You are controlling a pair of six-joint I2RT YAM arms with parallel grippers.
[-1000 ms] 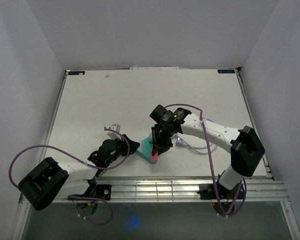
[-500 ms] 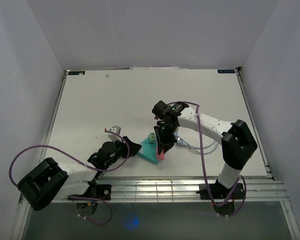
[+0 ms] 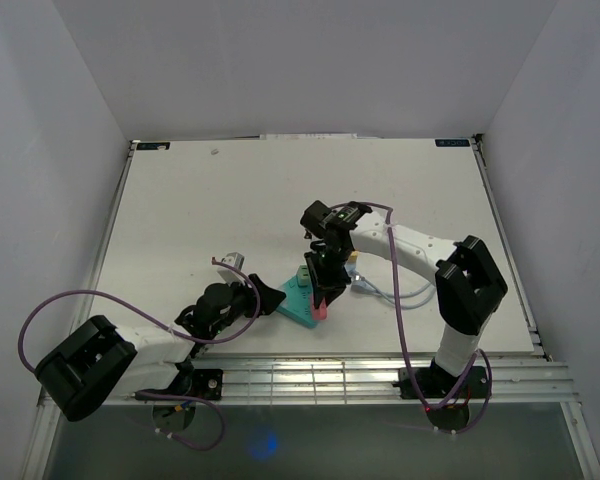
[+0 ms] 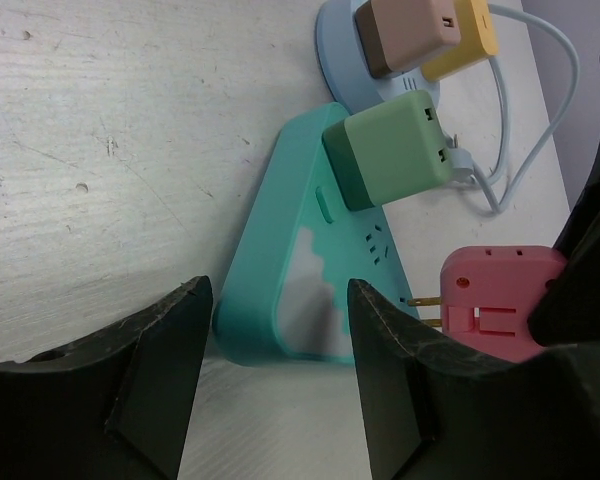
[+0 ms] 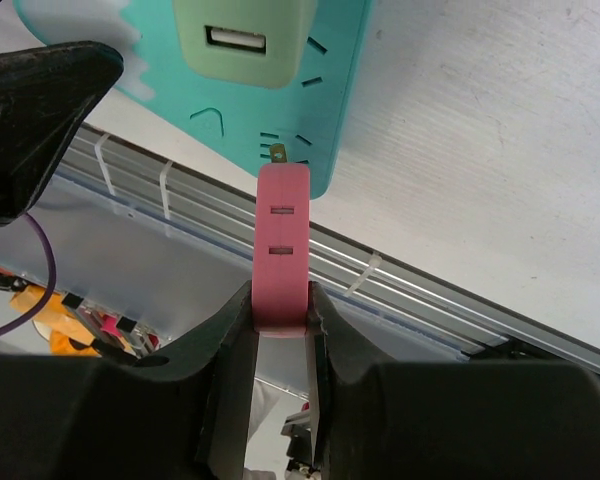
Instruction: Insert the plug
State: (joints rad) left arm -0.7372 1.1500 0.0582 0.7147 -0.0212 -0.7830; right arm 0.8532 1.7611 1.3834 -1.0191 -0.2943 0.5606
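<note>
Overhead view of a white table (image 3: 200, 200) with two robot arms reaching in from the 6 o'clock edge. Just toward 6 o'clock from the table's centre lies a teal triangular power strip (image 3: 296, 298), flat on the surface. A green plug (image 4: 390, 165) sits seated in the strip near its 12 o'clock end.

The right gripper (image 5: 282, 300) points down over the strip's 4 o'clock edge, its two fingers pressed against the flat sides of a pink plug (image 5: 282, 240), pinching it. The right wrist view shows the pink plug held edge-on, one metal prong (image 5: 277, 153) at its tip just meeting the teal face beside a set of slots. It is not seated; the pink body is clear of the strip.

The left gripper (image 4: 275, 300) lies low at the strip's 9 o'clock side, its claw spread. In the left wrist view the black fingers (image 4: 160, 370) frame the strip's nearest rounded corner; whether they touch it cannot be told.

Toward 2 o'clock from the strip, touching its end, is a pale blue round hub (image 4: 335, 75) carrying a brown plug (image 4: 405, 30) and a yellow plug (image 4: 465, 35). A pale blue cable (image 4: 540, 110) loops away from it across the table.
</note>
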